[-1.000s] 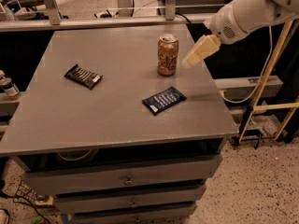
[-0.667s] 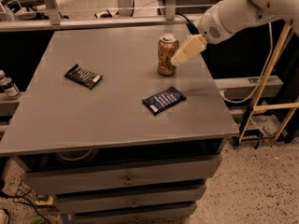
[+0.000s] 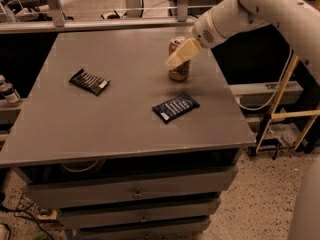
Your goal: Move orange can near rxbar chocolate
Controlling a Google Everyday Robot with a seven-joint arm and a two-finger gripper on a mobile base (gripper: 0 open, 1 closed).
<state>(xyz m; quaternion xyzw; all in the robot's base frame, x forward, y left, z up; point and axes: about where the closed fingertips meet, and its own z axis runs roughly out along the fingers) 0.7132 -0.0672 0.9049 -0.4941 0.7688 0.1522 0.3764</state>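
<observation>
The orange can (image 3: 179, 72) stands upright on the grey table (image 3: 115, 129), right of centre towards the back. The rxbar chocolate (image 3: 89, 81), a dark wrapper with pale stripes and a white patch at one end, lies flat on the left part of the table, well apart from the can. My gripper (image 3: 180, 54) comes in from the upper right on the white arm (image 3: 235, 14) and is at the can's upper half, covering part of its top. It does not grip the can yet.
A dark blue wrapper with white text (image 3: 175, 107) lies in front of the can. The table's right edge is close to the can. Drawers (image 3: 135, 191) are below the tabletop. Yellow metal legs (image 3: 280, 104) stand at the right.
My gripper has moved left, from beside the can's right side to over its upper half. The can and both wrappers have not moved.
</observation>
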